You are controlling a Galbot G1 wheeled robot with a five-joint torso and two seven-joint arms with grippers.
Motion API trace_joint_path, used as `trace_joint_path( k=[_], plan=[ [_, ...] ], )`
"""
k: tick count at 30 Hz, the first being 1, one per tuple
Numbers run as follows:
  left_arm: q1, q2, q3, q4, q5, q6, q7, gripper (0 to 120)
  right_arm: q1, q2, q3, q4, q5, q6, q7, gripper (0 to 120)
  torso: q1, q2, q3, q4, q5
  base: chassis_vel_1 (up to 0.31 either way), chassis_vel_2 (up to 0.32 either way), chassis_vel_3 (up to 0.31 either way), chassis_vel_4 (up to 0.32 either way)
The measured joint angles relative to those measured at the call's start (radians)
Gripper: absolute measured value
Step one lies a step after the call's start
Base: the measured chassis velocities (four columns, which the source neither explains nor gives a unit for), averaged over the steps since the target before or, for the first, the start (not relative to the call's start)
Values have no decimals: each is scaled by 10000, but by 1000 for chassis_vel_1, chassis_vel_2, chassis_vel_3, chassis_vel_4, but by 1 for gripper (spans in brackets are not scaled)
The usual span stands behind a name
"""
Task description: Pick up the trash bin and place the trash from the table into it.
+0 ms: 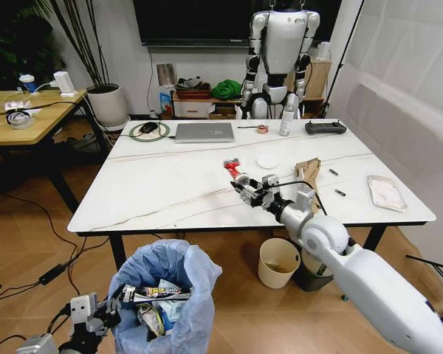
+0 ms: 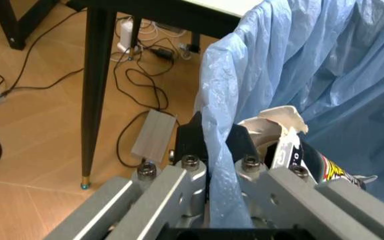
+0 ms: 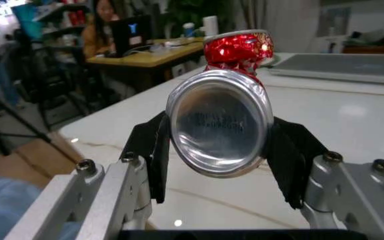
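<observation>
Your head camera looks forward and down across the bench; your left wrist camera sits close against the trash bin rim; your right wrist camera skims low over that same bench top.

Closed grey laptop and black handheld controller at the far edge; cream plastic bucket on the wooden floor; white humanoid robot standing behind.
</observation>
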Motion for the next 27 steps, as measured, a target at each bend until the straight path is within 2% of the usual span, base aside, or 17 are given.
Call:
trace_joint_path(
  k=[3,6,9,14,21,27],
  plan=[
    [-68,-24,-7,31,-76,26,-47,0,-301,-676,-394,888,272,595,-937,43,0,1,0,0,-1,0,0,0,0],
    [-93,-30,-7,37,-101,42,-69,0,-322,-917,-675,1243,363,837,-1396,43,-1,2,0,0,-2,0,0,0,0],
    [-156,-76,9,37,-123,82,-108,0,-257,-1189,-1489,1748,404,1293,-2180,43,-2,2,0,1,-2,0,0,0,0],
    [-216,-100,32,35,-160,121,-144,0,52,-1015,-2485,1906,416,1673,-2923,43,-1,2,0,2,-1,0,0,0,0],
    [-262,-104,87,13,-274,163,-166,0,541,-725,-3333,1615,32,1911,-3256,43,-1,2,0,2,-2,0,0,0,0],
    [-287,-73,117,-29,-405,212,-204,0,759,-604,-3632,1268,-267,1952,-3423,43,1,1,1,2,-3,0,0,0,0]
  ],
)
